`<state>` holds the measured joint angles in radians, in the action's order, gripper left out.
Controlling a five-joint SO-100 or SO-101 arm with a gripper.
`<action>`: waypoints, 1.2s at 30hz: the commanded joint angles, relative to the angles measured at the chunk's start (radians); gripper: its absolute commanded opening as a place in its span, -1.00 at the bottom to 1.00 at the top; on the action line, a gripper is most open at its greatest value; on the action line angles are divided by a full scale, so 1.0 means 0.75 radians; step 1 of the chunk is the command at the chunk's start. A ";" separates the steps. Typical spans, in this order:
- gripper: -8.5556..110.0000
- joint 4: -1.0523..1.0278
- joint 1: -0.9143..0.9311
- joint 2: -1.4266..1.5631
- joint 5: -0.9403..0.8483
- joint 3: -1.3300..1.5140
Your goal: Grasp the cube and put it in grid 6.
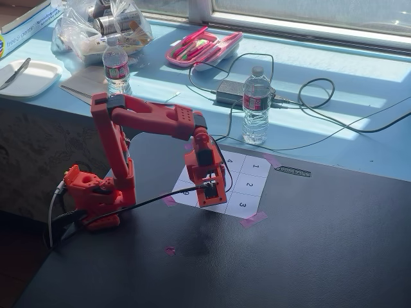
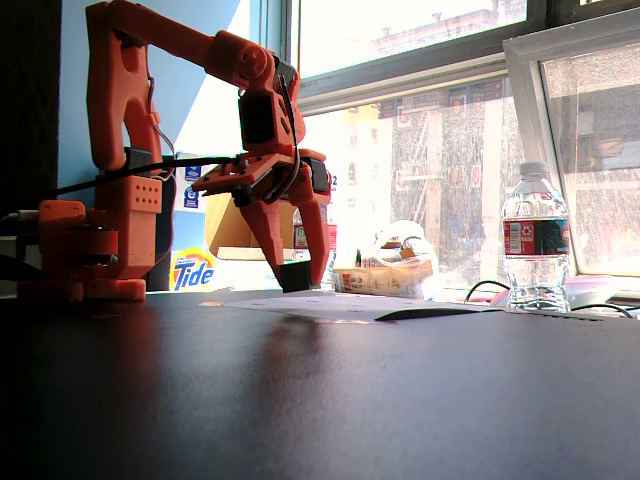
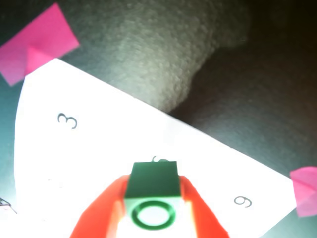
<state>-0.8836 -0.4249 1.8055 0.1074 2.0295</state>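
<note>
While clamped between the two red fingers [image 3: 101, 213], the cube [image 3: 152, 191] sits over grid 6 [image 3: 158, 159], covering most of its digit in the wrist view. Gripper [image 3: 153, 218] is closed on the cube, low over the paper grid [image 1: 247, 183]. Cells 3 and 9 flank it. Pink tape [image 3: 34, 44] pins the corners. Water bottle [image 1: 256, 106] stands behind the grid.
</note>
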 commanded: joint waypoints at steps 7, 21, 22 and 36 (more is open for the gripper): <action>-0.52 -0.039 -0.014 0.012 -0.055 -0.025; -0.20 -0.241 0.033 0.047 -0.094 -0.209; -0.20 -0.286 0.055 0.067 -0.106 -0.254; -0.86 -0.470 0.624 0.475 -0.329 -0.417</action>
<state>-1.2732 -0.0245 2.0663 -0.1058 1.6828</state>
